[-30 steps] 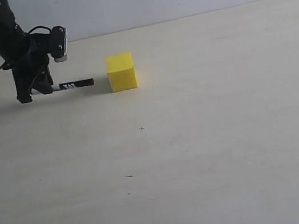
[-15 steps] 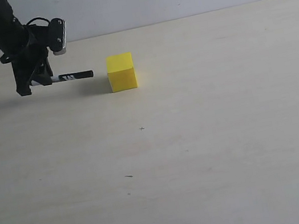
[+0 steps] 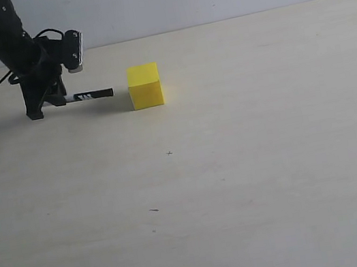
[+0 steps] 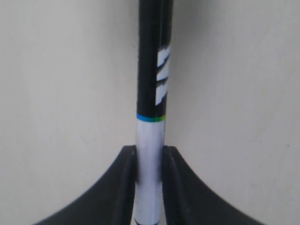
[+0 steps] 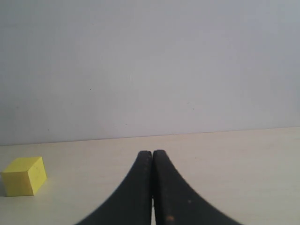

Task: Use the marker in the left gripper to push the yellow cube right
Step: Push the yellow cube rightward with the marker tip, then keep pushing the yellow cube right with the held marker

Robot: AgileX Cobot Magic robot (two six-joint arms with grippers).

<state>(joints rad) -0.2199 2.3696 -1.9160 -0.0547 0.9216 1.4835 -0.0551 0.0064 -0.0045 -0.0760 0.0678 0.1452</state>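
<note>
The small, bright yellow, matte-faced cube (image 3: pixel 144 86) is sitting on the pale beige tabletop (image 3: pixel 255 175), toward the back left of the exterior view, with bare surface lying open to its right. Just beside its left face, with a narrow gap between them, the slim white-and-black whiteboard marker (image 3: pixel 92 95) is pointing its black tip at the cube, lying roughly level and low over the table. The black two-fingered left gripper (image 4: pixel 150 161) is pinching the marker's white barrel near its rear end, its jaws clamping it from both sides. That grip is taking only a short stretch of the barrel, so the marker is likely risking a slide backward or a swivel between the fingers once the tip is meeting resistance. Whether the tip is lining up with the middle of the cube's face cannot be told from here; if it is landing off-centre, the cube will probably be spinning or slipping aside rather than travelling right. The black right gripper (image 5: pixel 152 154) is hanging idle, its jaws pressed together on nothing.
</note>
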